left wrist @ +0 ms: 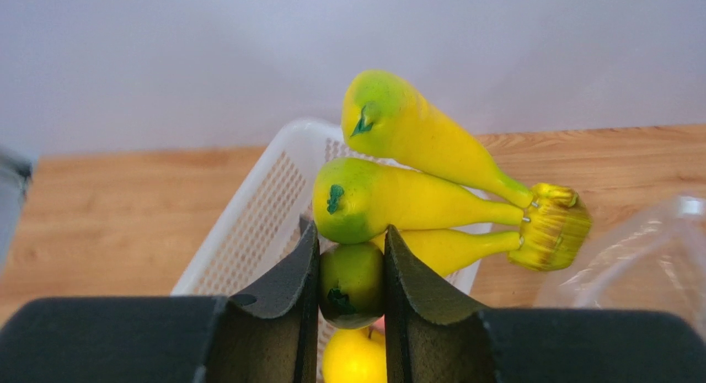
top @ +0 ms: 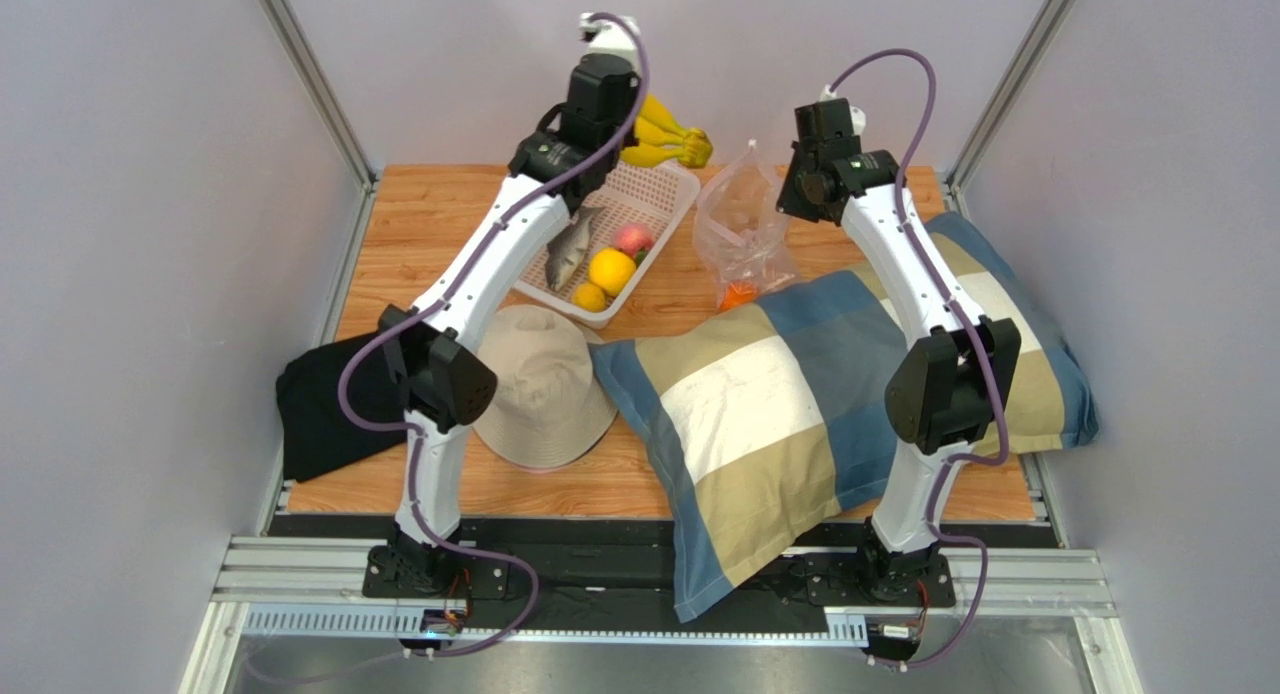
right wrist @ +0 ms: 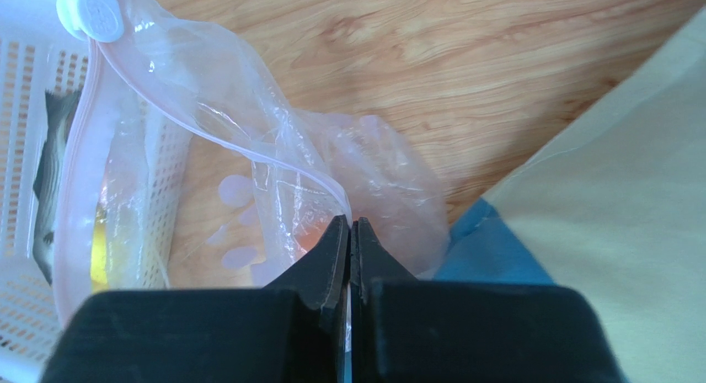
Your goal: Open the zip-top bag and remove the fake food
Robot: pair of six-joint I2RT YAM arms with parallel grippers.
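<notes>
My left pincer is clamped on one banana of the banana bunch, which hangs above the far corner of the white mesh basket. My right pincer is pressed together on a thin fold of the zip-top bag by its zip strip, holding it up between the basket and the pillow. The bunch is clear of the bag, so I judge the step in hand is setting it down. I'd lower it slowly onto a bare part of the basket, away from the grey fish and the yellow fruit, and part the jaws only once it rests — gripped by a single banana, the bunch could swing or twist. Something orange shows low in the bag — I'd hold the right side steady so the mouth is up for it.
</notes>
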